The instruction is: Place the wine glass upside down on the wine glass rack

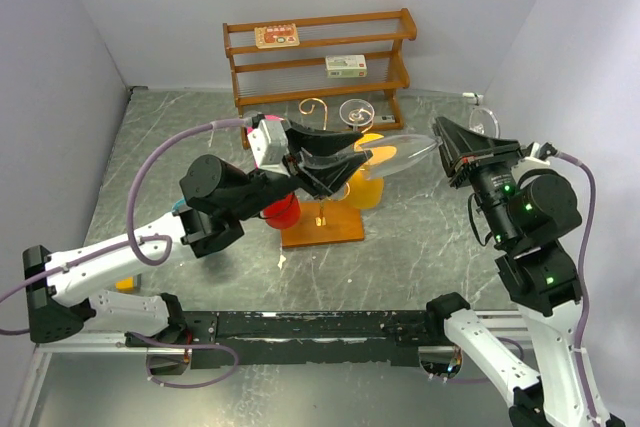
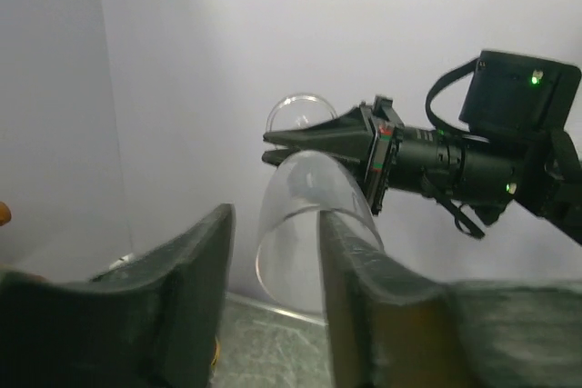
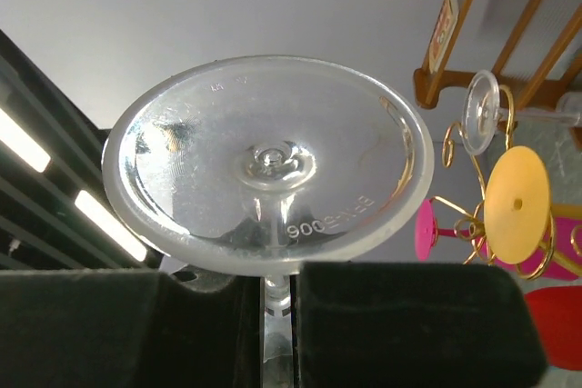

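My right gripper is shut on the stem of a clear wine glass and holds it in the air, lying nearly sideways. In the right wrist view the stem sits between the pads of the gripper, with the glass's round foot just above them. My left gripper is open, with the glass's bowl at its fingertips; I cannot tell if they touch. The gold wire wine glass rack on a wooden base stands under the left gripper.
The rack holds a clear glass, a yellow one, a red one and a pink one, all upside down. A brown three-tier shelf with two small boxes stands at the back wall.
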Tool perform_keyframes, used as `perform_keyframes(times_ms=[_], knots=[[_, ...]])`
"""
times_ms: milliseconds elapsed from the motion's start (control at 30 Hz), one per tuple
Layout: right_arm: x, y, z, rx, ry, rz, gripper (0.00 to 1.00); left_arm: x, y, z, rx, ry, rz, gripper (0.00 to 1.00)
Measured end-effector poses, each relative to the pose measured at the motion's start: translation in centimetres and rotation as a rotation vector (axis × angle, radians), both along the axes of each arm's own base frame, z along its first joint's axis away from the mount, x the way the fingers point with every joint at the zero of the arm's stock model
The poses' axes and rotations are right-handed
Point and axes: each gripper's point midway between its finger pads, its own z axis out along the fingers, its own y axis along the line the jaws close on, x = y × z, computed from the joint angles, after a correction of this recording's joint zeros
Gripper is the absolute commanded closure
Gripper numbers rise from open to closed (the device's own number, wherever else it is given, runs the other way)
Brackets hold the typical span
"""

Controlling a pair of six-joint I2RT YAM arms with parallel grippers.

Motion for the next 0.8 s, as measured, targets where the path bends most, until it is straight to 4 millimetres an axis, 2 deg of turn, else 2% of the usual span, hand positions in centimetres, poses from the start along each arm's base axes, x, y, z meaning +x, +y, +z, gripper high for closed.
perform_keyframes(times_ms=[100, 200, 333, 533, 667, 800], knots=[[-0.3, -0.5, 0.4, -0.052, -0.025, -0.026, 1.00, -0.8, 0.7, -0.1, 0.031, -0.009, -0.020, 0.30], [-0.9, -1.1, 1.0, -0.132, -0.069, -0.059, 1.00, -1.8, 1.6, 0.0, 0.059, -0.019, -0.047, 0.26], [-1.8, -1.9, 0.9, -0.274, -0.116, -0.100, 1.00, -3.3, 3.4, 0.0, 0.088, -0.025, -0.073, 0.24], [-3.8, -2.6, 0.3, -0.531, -0.219, -0.124, 1.00, -4.4, 5.8, -1.3, 0.119, 0.019, -0.086, 0.24], [-5.2, -2.1, 0.1, -0.711, -0.329, -0.094, 1.00, -4.7, 6.4, -1.9, 0.118, 0.084, -0.100, 0.25], [-6.1, -0.6, -0.2, -0.936, -0.469, -0.015, 1.00, -4.9, 6.2, -2.3, 0.105, 0.170, -0.132, 0.26]])
